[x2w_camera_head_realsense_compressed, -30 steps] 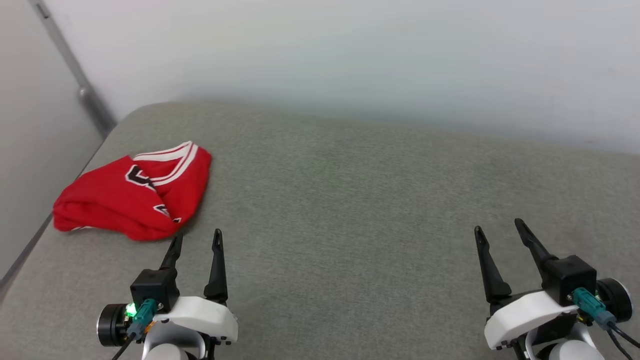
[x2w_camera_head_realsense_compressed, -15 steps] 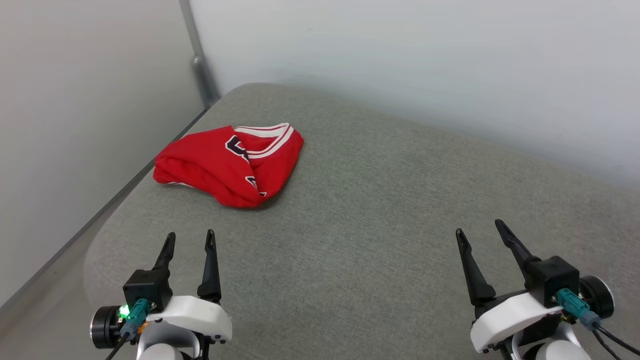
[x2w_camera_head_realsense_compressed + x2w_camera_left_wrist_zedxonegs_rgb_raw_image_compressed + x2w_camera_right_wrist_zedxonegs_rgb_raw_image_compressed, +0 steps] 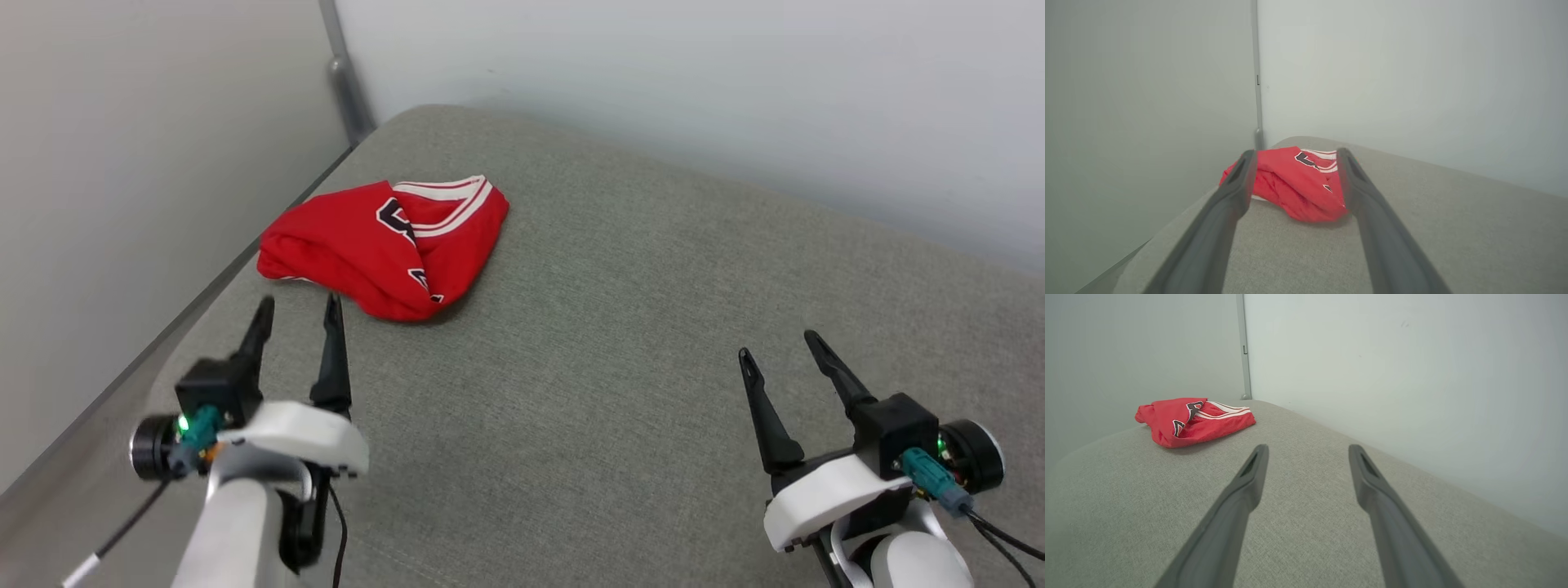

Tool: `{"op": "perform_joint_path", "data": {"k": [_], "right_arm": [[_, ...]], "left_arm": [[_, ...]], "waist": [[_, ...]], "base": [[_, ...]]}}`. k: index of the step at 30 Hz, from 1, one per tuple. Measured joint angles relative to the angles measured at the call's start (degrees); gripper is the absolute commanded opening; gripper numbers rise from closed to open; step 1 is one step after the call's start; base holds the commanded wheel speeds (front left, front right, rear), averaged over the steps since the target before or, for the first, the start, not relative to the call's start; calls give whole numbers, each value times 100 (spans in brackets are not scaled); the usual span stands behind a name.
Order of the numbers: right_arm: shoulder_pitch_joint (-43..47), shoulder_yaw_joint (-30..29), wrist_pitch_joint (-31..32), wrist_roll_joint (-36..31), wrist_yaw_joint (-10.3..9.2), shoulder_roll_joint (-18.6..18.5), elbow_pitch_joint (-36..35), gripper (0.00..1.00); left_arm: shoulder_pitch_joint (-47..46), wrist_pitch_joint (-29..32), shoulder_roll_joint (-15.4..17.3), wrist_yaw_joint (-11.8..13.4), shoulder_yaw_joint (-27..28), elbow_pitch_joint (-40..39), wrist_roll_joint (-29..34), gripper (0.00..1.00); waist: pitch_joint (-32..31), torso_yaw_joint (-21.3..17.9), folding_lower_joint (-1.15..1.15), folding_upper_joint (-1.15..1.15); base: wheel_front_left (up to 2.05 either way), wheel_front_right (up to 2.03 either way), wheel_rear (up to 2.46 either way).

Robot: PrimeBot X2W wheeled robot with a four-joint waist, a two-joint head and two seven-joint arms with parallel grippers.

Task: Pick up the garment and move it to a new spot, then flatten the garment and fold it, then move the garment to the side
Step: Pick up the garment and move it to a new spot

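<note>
A bunched red jersey (image 3: pixel 384 249) lies near the far left corner of the grey table (image 3: pixel 612 367), its length crosswise just ahead of the left pincer (image 3: pixel 298 300), spread wide and empty; the right pincer (image 3: pixel 776 344), equally spread and empty, sits well apart.

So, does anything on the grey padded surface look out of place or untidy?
Only the red garment: it lies bunched in a heap near the far left corner of the grey padded surface, close to its left edge, with the black letters partly hidden in folds. Nothing looks spilled or damaged.
</note>
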Motion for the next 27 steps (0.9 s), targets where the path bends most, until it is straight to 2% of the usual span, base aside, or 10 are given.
{"op": "perform_joint_path", "data": {"k": [4,10,16,20,23,27], "right_arm": [[-182,74,71,-100,0,0,-84,100],[-547,300,174,-300,0,0,-199,100],[-821,264,80,-264,0,-1,-176,100],[-1029,307,-33,-241,0,-2,-32,100],[-1170,352,-127,-231,0,-2,55,100],[-1298,375,-221,-185,0,-3,172,100]], "left_arm": [[-806,390,231,-60,135,131,-138,100],[-1941,1492,743,-99,491,577,-461,100],[-2717,3256,1273,-179,765,1255,-946,100],[-3005,4222,1567,-205,887,1589,-1217,100],[-3054,4720,1824,-232,946,1823,-1295,100],[-3049,5225,1939,-199,1121,2115,-1557,100]], "waist": [[227,-188,0,0],[700,-634,0,0],[1329,-1160,1,0],[1753,-1504,1,0],[2028,-1762,1,0],[2335,-2058,1,0]], "base": [[0,0,0],[0,0,0],[0,0,0],[0,0,0],[0,0,0],[0,0,0]]}}
